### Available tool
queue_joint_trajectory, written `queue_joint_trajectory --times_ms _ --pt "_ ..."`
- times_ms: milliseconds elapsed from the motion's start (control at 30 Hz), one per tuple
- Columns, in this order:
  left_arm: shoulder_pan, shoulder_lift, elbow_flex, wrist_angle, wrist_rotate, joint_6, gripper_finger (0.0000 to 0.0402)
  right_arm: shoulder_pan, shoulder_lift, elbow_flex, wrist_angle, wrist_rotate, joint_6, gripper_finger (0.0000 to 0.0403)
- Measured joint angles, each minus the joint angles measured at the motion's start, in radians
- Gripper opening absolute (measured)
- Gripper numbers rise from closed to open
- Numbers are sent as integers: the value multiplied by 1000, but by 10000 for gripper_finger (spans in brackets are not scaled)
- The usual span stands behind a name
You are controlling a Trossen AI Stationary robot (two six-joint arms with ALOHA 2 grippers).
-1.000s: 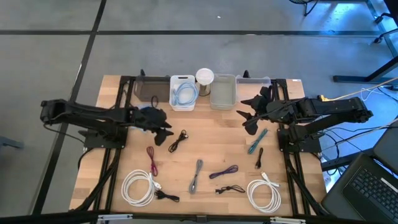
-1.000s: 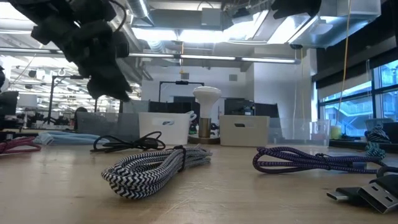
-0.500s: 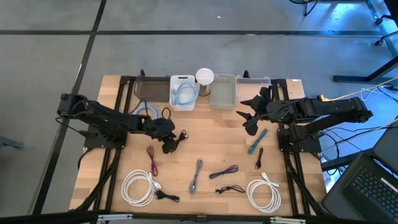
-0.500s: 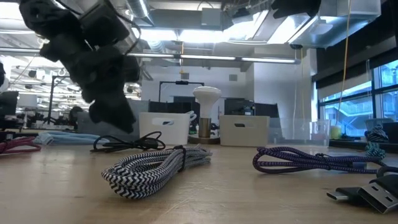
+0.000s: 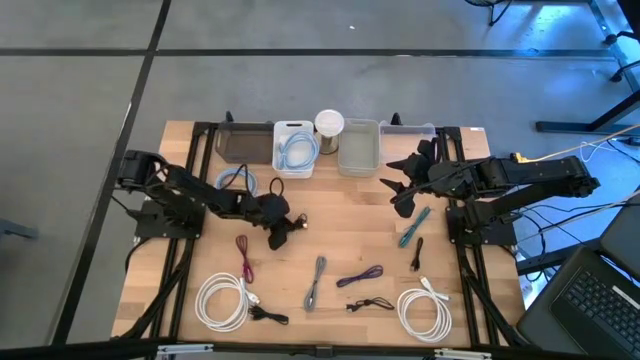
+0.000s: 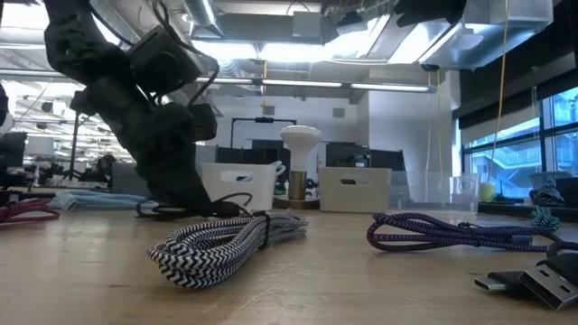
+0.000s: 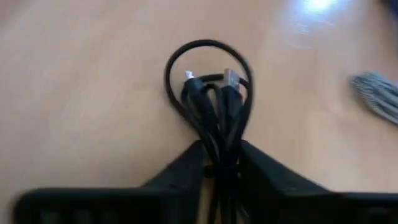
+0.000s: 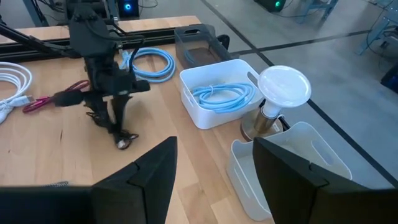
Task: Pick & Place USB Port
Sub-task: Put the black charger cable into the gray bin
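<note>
Left gripper (image 5: 278, 226) lowered onto the black cable (image 7: 211, 102) left of centre in the high view, fingers (image 7: 186, 171) narrow and set either side of the bundle's waist, touching or nearly so; grasp judged about to close rather than made, since the cable lies flat on the table (image 5: 340, 205). Bundle straddled at its tied middle, probably so that the loop and both plugs lift together. In the left wrist view, loop and two connector ends at centre, fingers at the bottom edge. Right gripper (image 5: 400, 188) parked at right of centre in the high view, fingers spread wide, nothing between them; evidently kept clear of the working arm. White bin (image 5: 295, 150) with a blue cable (image 5: 296, 149) inside at upper centre, a judged drop place; dark bin (image 5: 243, 143) to its left, lamp (image 5: 329, 124) and grey bin (image 5: 359, 147) to its right, clear bin (image 5: 408, 131) beyond. Loose on the wood: blue coil (image 5: 236, 180), red cable (image 5: 243, 256), two white coils (image 5: 222, 300) at lower left and lower right, striped cable (image 6: 226, 244), purple cable (image 5: 360, 276), teal cable (image 5: 413, 226). Surface of pale wooden planks on a black frame; grey floor around; laptop (image 5: 595, 295) at lower right. In the low view, an open workshop with ceiling lights, monitors and windows at right.
</note>
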Motion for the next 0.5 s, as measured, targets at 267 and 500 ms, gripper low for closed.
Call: queue_joint_trajectory --times_ms 267,500 --pt "3 -47 6 158 57 37 28 0 0 0 -1 0 0 214" --pt "57 -164 68 297 81 281 28 0 0 0 1 0 6 214"
